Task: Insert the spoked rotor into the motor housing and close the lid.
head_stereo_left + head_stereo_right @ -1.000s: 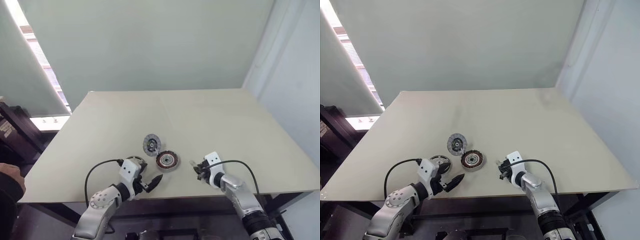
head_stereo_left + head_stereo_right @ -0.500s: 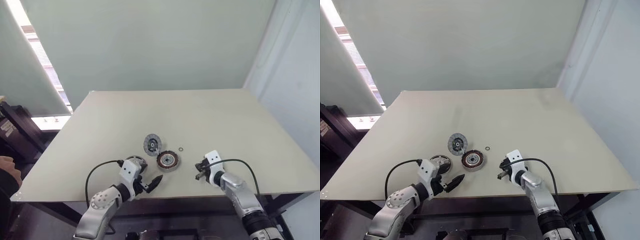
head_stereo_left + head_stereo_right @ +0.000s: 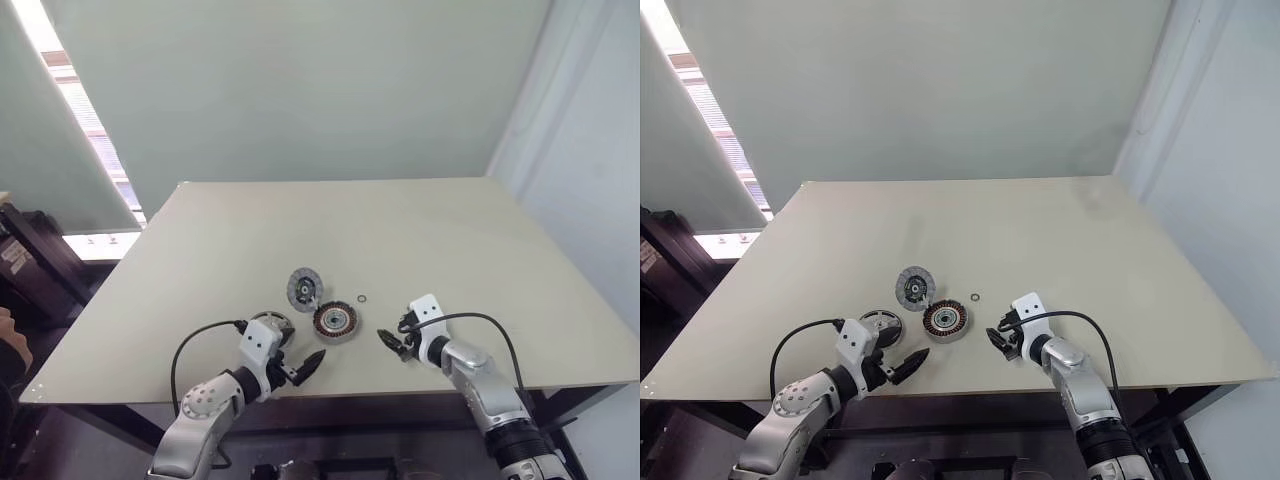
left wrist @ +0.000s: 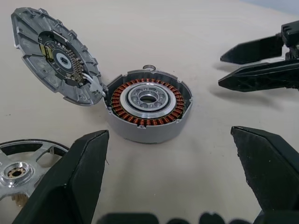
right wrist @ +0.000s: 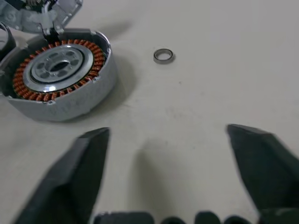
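The motor housing lies near the table's front edge, its copper windings showing around a silvery hub. The ribbed grey lid stands tilted open just behind it, joined to it by a thin wire. To the housing's left lies the spoked rotor, partly hidden behind my left wrist. In front of the housing and rotor, my left gripper is open and empty. My right gripper is open and empty too, just to the right of the housing and pointing at it.
A tiny loose metal ring lies on the beige table just behind and right of the housing. A dark cabinet stands off the table's left side. A person's hand shows at the far left edge.
My right gripper has opened; it was shut half a second ago. The tiny ring, unseen a second ago, lies by the housing. The person's hand has drawn back to the left.
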